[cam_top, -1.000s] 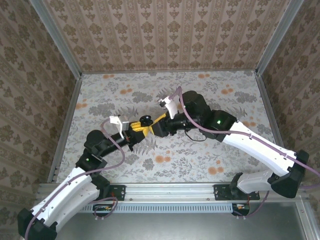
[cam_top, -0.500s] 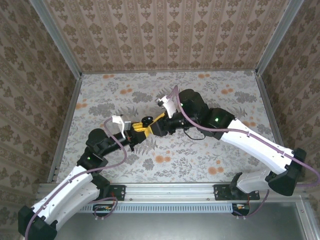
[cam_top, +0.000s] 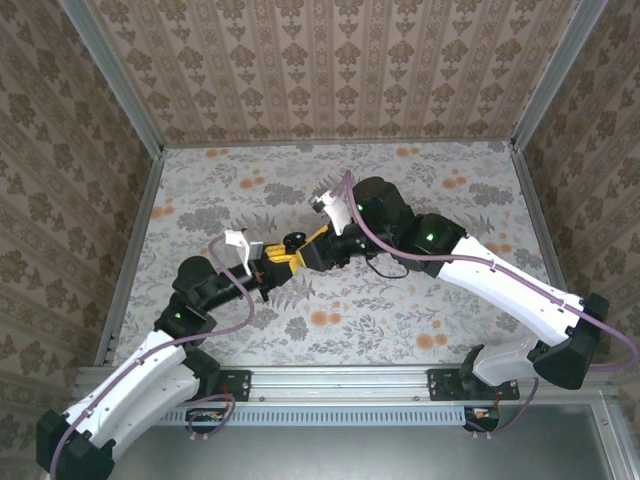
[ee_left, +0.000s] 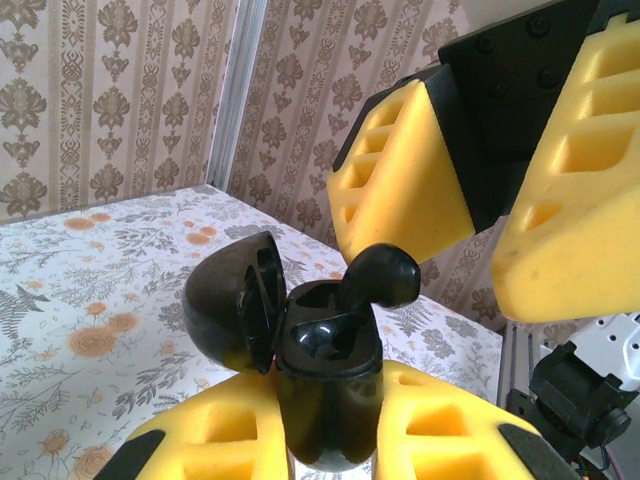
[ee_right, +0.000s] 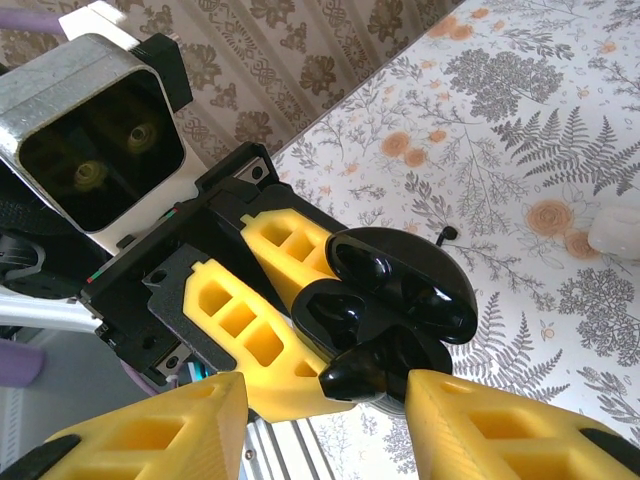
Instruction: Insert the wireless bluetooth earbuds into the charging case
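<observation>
Glossy black is seen all over the charging case and the earbud. Bright yellow pads on black backing are worn by the left gripper and right gripper. The table cover is printed with grey ferns and orange blossoms on a pale ground, and the walls are papered in beige damask stripes.

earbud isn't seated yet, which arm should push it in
Right, probably: right gripper sits over the earbud at its slot, while left gripper is shut on the open case.

Charging case and earbud: glossy smooth plastic; tool pads matt yellow.
</observation>
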Controlling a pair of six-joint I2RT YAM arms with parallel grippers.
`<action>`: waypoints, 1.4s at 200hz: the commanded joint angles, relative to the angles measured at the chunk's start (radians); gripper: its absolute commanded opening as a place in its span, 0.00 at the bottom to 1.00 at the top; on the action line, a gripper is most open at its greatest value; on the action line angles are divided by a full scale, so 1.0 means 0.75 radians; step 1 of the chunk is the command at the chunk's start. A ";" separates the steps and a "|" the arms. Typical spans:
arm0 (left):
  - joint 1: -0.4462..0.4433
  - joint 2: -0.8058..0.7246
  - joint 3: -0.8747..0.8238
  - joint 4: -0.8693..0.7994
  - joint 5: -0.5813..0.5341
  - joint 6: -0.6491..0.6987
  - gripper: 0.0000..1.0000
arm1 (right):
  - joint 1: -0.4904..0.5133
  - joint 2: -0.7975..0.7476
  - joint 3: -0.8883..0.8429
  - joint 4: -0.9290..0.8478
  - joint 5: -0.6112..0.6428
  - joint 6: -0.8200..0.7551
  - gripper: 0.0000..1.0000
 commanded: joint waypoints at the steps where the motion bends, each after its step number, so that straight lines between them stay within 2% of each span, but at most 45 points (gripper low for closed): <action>1: -0.019 -0.006 0.053 0.051 0.037 -0.010 0.00 | -0.008 0.029 0.041 -0.019 0.030 -0.035 0.47; 155: -0.030 0.036 0.066 0.055 0.042 0.002 0.00 | -0.010 0.038 0.063 -0.039 0.080 -0.095 0.48; 240: -0.030 0.036 0.066 0.046 0.030 0.016 0.00 | -0.010 0.038 0.063 -0.080 0.033 -0.095 0.28; 280: -0.030 0.034 0.064 0.037 0.027 0.026 0.00 | -0.009 0.036 0.064 -0.067 0.059 -0.083 0.22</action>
